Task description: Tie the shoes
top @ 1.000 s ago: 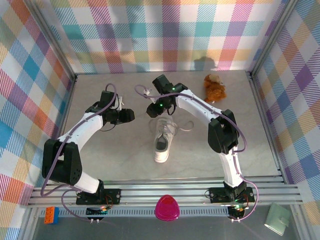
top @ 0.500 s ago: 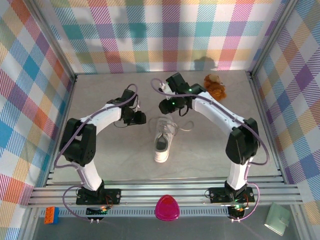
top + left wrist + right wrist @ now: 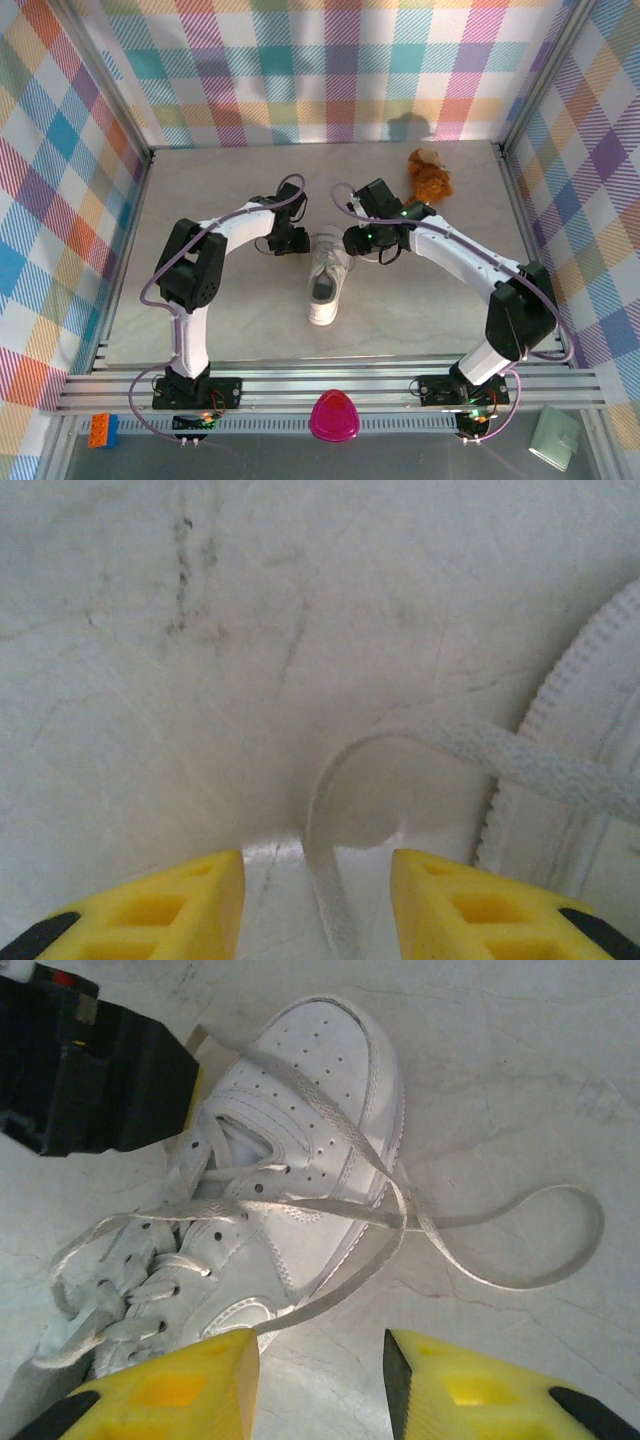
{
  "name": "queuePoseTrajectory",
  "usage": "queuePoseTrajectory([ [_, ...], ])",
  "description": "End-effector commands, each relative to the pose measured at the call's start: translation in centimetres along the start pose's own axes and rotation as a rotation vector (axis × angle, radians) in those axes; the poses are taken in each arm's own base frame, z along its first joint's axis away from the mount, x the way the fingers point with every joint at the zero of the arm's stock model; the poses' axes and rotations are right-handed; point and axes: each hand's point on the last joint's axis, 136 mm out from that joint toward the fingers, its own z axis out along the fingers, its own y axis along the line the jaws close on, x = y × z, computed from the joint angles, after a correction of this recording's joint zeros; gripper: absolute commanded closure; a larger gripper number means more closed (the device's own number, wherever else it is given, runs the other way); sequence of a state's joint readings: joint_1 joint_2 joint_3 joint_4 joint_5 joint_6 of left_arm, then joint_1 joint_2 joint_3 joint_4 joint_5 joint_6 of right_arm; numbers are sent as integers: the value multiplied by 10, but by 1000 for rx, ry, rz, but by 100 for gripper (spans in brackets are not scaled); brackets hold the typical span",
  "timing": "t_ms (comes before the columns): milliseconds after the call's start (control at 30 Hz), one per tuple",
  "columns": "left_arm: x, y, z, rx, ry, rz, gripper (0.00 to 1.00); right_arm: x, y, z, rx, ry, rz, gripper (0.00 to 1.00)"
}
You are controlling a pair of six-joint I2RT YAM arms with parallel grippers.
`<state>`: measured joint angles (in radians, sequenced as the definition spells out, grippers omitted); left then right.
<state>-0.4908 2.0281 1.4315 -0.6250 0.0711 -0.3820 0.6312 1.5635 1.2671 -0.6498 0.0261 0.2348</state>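
Top external: sneaker (image 3: 325,272) lying mid-tabletop (image 3: 200,300), toe pointing at the far edge | progress: laces (image 3: 300,1203) trailing loose, no knot showing, tying seemingly just beginning | left gripper (image 3: 315,875) spread, straddling a lace strand (image 3: 450,742) beside the toe, not pinching | right gripper (image 3: 320,1360) spread, hovering over loose lace on the toe's right-edge side

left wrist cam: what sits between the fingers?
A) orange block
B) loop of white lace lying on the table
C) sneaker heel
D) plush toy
B: in the left wrist view a loop of white lace lies on the table and runs down between the open yellow fingers of the left gripper, with a gap on each side.
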Motion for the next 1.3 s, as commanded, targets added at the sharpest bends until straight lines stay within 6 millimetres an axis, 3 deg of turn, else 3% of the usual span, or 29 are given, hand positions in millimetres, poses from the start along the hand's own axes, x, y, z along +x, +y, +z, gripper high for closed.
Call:
queuePoseTrajectory([
  [0,22,19,16,-139,85,-8,59,-10,6,-12,-32,-73,44,61],
  [100,30,22,21,-151,114,-3,76,-9,7,-16,-42,-90,51,61],
  [167,31,22,14,-139,99,-9,91,-8,9,-18,-60,-104,53,62],
  [200,29,22,8,-128,86,-16,94,-7,10,-18,-72,-110,54,62],
  [467,17,12,-44,34,-1,-133,100,1,22,-13,-165,-116,95,68],
  [867,1,-10,-94,230,-91,-326,100,-3,32,-5,-218,-110,125,76],
  [1033,3,-18,-98,323,-98,-451,100,-2,39,6,-263,-90,156,82],
  [1267,7,-33,-84,465,-61,-591,100,2,46,17,-289,-69,154,85],
])
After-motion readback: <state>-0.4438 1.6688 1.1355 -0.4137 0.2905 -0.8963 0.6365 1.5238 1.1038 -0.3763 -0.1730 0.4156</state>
